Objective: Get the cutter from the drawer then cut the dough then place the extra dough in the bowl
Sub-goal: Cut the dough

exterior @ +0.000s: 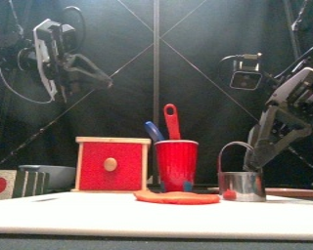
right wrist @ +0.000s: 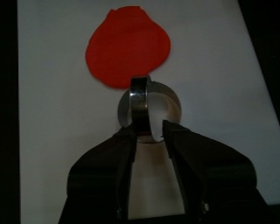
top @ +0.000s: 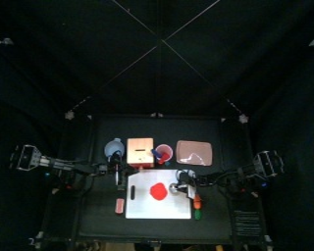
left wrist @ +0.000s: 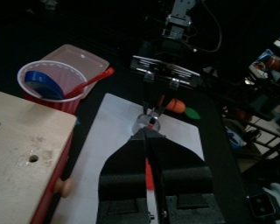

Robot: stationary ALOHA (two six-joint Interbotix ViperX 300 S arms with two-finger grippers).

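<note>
- The left arm point(top: 71, 167) is held high above the table's left side, well clear of the surface.
- The left gripper point(exterior: 54, 90) is pointed nearly level, with its jaws pressed together and nothing between them.
- The right arm point(top: 232, 176) is bent low toward the table.
- The right gripper point(right wrist: 150, 133) is open around the wire handle of the cutter point(right wrist: 149, 105).

Top: from high overhead, tipped slightly toward the back curtain, far off, with the white cutting board point(top: 136, 208) small in the lower half. Front: level at the table's near edge, close, looking across the dough point(exterior: 176, 197) to the red cup point(exterior: 175, 164). Left wrist: slanting down over board and cup, seemingly from some height. Right wrist: near, straight down on the cutter point(right wrist: 150, 109). Shared by top, front and right wrist: dough; by top, front and left wrist: cup.
</note>
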